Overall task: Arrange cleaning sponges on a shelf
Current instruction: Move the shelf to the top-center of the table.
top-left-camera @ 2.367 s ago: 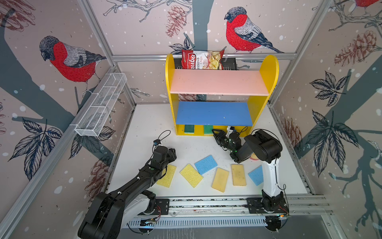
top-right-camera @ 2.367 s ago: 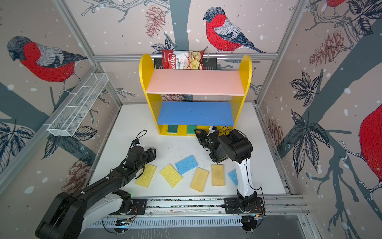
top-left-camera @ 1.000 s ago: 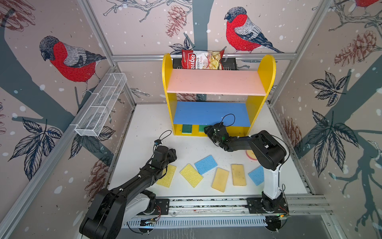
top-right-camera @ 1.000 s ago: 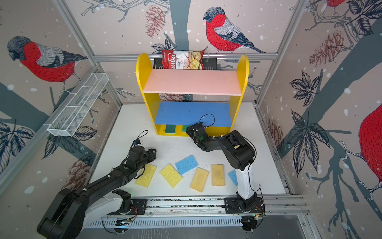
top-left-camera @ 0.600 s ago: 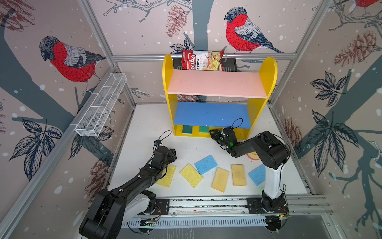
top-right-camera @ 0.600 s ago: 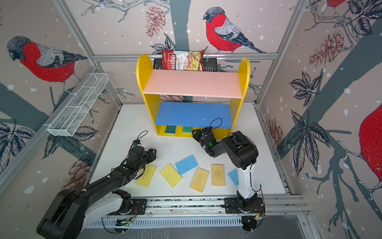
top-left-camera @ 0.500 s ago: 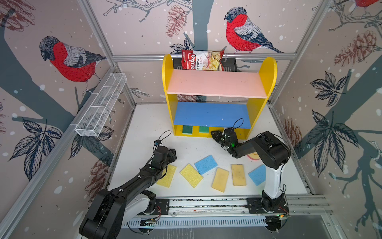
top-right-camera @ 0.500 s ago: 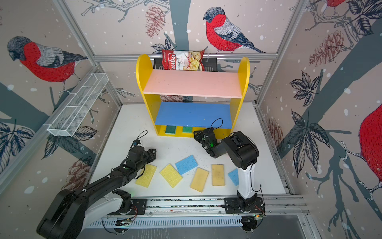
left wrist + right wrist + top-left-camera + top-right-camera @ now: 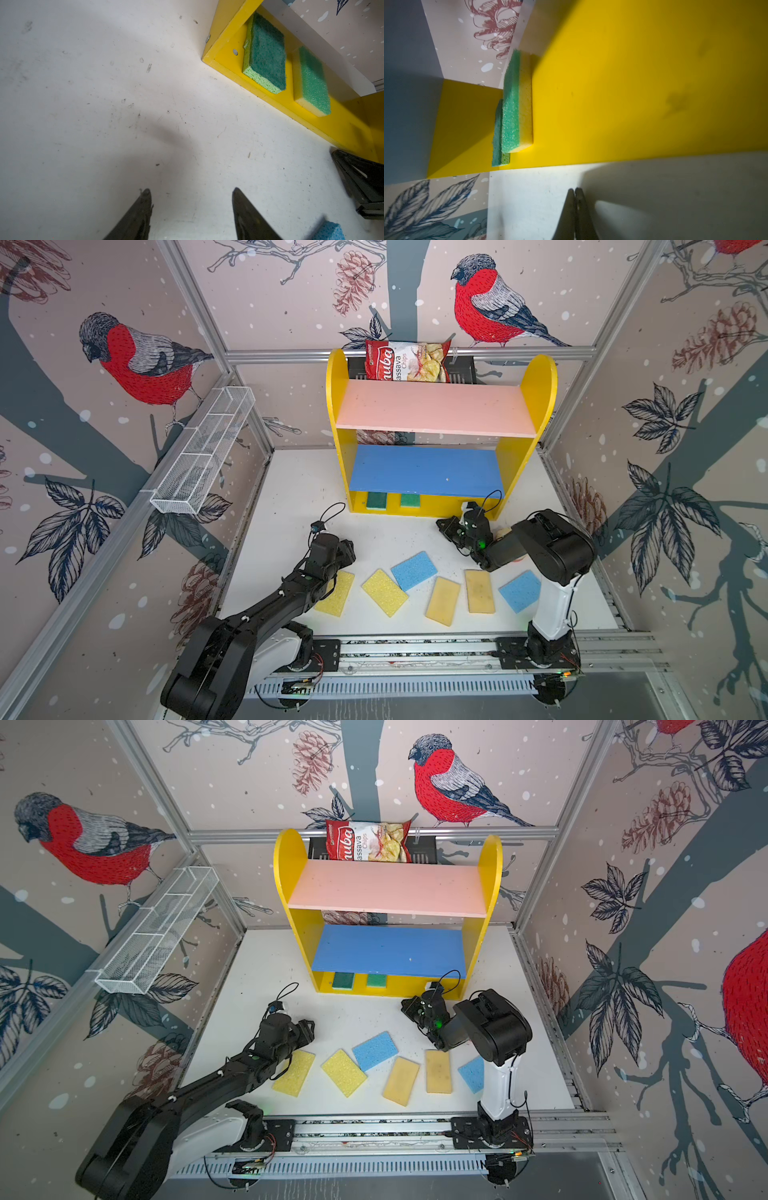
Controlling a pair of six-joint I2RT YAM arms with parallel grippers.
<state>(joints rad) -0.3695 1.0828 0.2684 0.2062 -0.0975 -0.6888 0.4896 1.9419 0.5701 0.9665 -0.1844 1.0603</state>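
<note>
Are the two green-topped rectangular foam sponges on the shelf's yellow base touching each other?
Apart. The left wrist view shows bare yellow base between the dark green sponge and the lighter green sponge.

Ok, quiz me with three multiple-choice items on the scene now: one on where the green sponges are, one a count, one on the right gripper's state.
1. The green sponges lie on:
A the pink board
B the blue board
C the yellow base

2. Blue sponges on the table:
A one
B two
C four

3. The right gripper is:
A shut and empty
B open
C shut on a sponge

Answers:
1. C: both sit on the shelf's lowest tier.
2. B: one lies mid-row and one at the row's end.
3. A: in the right wrist view the fingertips meet with nothing between them.
</note>
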